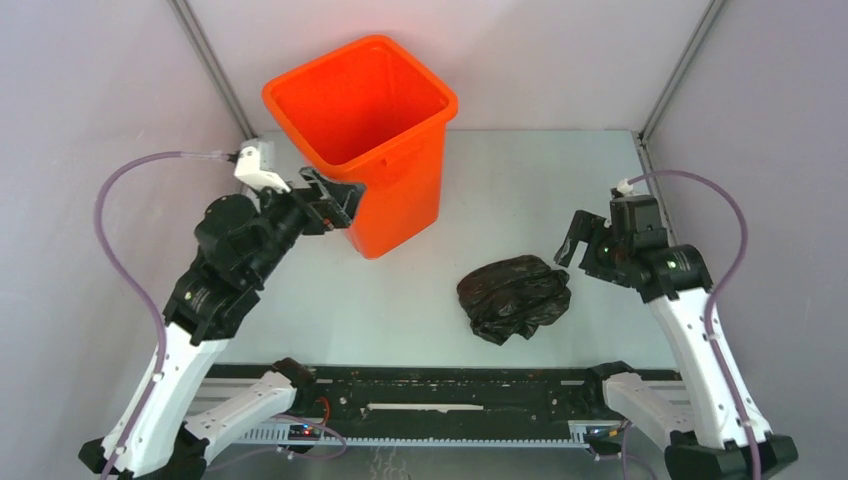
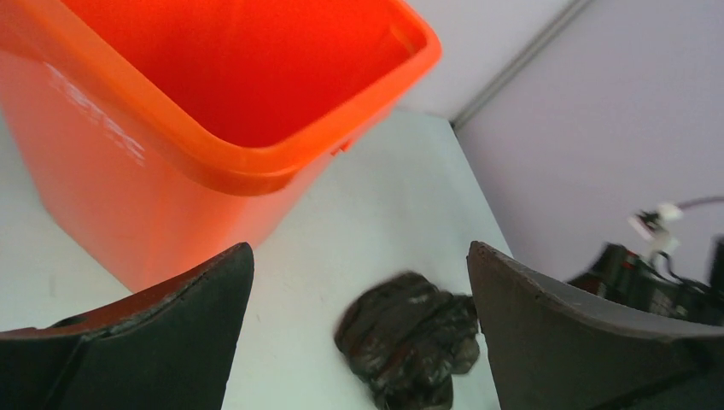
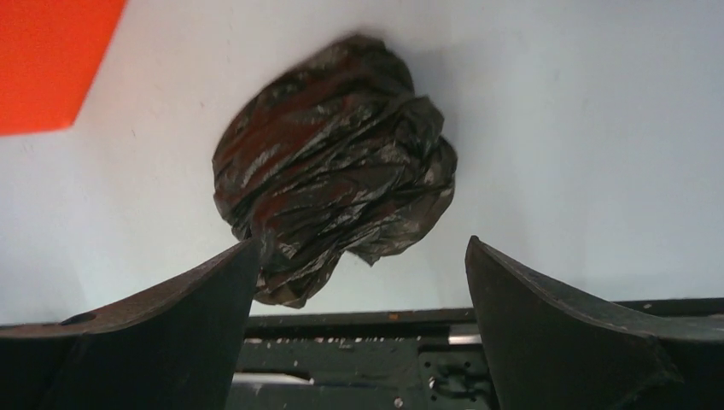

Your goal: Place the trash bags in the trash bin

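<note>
Overhead, you look down from behind the arms; both wrist cameras share the trash bag [image 3: 333, 162], the left's seemingly from farther off.

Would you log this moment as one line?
trash bag: crumpled on table | trash bin: upright | left pincer: open by bin | right pincer: open by bag

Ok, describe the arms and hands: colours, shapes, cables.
The left arm and right arm match: white lower links, black joint housings. A pale purple cable loops along each to a white plug near the wrist. The left hand and right hand are black, each with two broad, matte, tapering fingers.
</note>
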Controlling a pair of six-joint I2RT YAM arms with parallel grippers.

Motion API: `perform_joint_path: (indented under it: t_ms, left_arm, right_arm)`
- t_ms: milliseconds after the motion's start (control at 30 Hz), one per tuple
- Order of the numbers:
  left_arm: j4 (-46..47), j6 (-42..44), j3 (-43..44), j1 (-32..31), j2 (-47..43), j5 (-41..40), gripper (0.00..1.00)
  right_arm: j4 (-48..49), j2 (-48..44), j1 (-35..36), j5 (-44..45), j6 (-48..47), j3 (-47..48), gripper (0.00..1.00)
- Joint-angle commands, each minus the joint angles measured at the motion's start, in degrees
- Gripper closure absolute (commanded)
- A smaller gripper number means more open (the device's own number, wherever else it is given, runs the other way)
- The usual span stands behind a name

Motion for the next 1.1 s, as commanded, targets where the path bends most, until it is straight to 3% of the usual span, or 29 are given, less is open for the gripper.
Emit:
perform_joint_path:
  t_ms: [0, 100, 200, 500, 600, 833, 1067]
  left_arm:
    - [-0.2, -4.3, -2.1, 0.2, 3.6, 9.4, 0.0]
    - [-0.1, -5.9, -3.1, 0.0, 6.3, 16.2, 0.0]
    - [1.3, -7.9, -4.8, -2.0, 7.8, 19.0, 0.0]
    - [2.5, -11.2, -8.8, -14.1, 11.8, 13.7, 0.0]
    - [2.3, -10.6, -7.5, -16.5, 13.9, 13.4, 0.0]
    - [-0.4, -6.2, -3.5, -17.6, 17.4, 12.0, 0.0]
    - [-7.6, 2.5, 8.3, -17.6, 27.2, 11.3, 0.0]
  right_arm:
    - [2.8, 3.9, -4.4, -16.1, -1.1, -4.3, 0.0]
    - [5.1, 6.4, -4.1, -21.6, -1.7, -7.5, 0.0]
    - [6.6, 8.6, -3.1, -21.4, -1.6, -10.6, 0.0]
    - [10.0, 12.0, -8.6, -20.8, -3.4, -14.4, 0.0]
    - [11.4, 14.2, -11.5, -21.9, -2.9, -14.4, 0.01]
    - [15.7, 21.1, -12.0, -22.5, -2.2, -14.6, 0.13]
    - [18.0, 25.2, -13.3, -20.3, -2.3, -14.5, 0.21]
